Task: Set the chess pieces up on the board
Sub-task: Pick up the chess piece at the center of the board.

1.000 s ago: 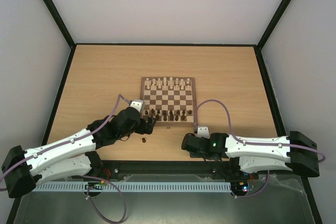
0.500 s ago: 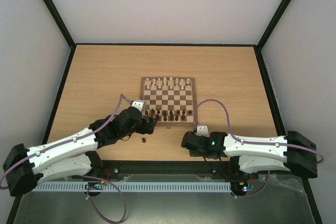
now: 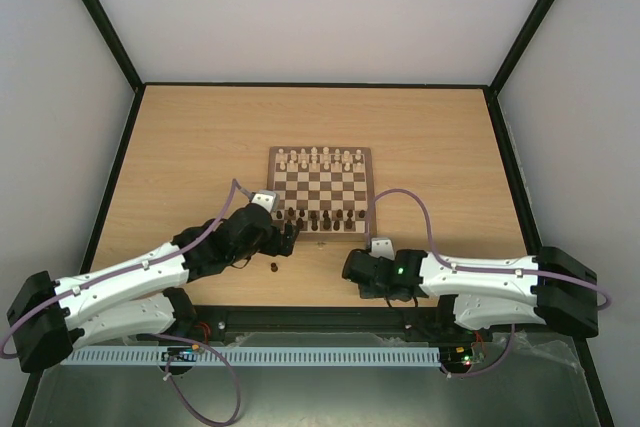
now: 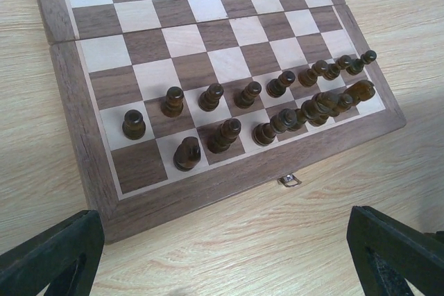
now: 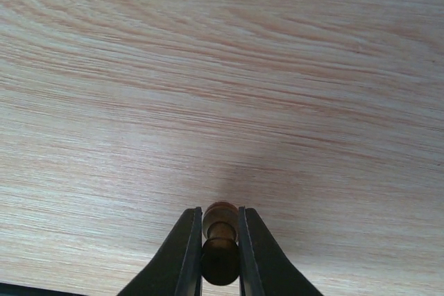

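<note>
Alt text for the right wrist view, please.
The right gripper is shut on a small dark brown chess piece, seen at the bottom centre of the view. Pale wood-grain table fills the rest of the picture.

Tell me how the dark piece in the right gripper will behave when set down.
The piece looks like glossy turned wood: probably rigid and light, though it may slip between the smooth fingers of the right gripper. Round and narrow, it would likely roll if dropped sideways or tip if released tilted.
</note>
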Controlling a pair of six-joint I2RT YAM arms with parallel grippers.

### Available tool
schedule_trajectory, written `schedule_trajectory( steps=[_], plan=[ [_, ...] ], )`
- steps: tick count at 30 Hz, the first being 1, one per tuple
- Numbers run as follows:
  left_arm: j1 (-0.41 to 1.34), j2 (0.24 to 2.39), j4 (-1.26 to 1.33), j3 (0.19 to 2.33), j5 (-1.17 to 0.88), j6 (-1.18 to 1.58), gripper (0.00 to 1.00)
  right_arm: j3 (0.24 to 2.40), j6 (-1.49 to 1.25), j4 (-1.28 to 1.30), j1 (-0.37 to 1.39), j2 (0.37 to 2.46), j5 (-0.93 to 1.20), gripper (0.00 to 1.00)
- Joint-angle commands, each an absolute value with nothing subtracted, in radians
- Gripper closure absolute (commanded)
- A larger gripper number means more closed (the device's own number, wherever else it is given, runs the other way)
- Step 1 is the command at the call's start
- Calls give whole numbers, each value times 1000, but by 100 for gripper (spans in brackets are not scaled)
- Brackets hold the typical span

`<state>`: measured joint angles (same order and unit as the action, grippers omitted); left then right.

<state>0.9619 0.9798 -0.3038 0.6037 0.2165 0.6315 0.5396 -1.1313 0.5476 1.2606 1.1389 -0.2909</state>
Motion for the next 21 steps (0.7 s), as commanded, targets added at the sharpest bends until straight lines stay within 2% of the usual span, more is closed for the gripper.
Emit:
schedule_trajectory(
  steps=[1, 11, 21],
  plan=[
    [962, 985, -290, 607, 233, 617, 1, 569, -1137, 612, 1256, 1141, -298, 98],
    [953, 1003, -284, 611, 233, 614, 1, 775, -958, 642, 1112, 1234, -378, 96],
    [939, 991, -300, 609, 242, 613, 1, 920, -766, 623, 921, 1368, -361, 96]
  ],
)
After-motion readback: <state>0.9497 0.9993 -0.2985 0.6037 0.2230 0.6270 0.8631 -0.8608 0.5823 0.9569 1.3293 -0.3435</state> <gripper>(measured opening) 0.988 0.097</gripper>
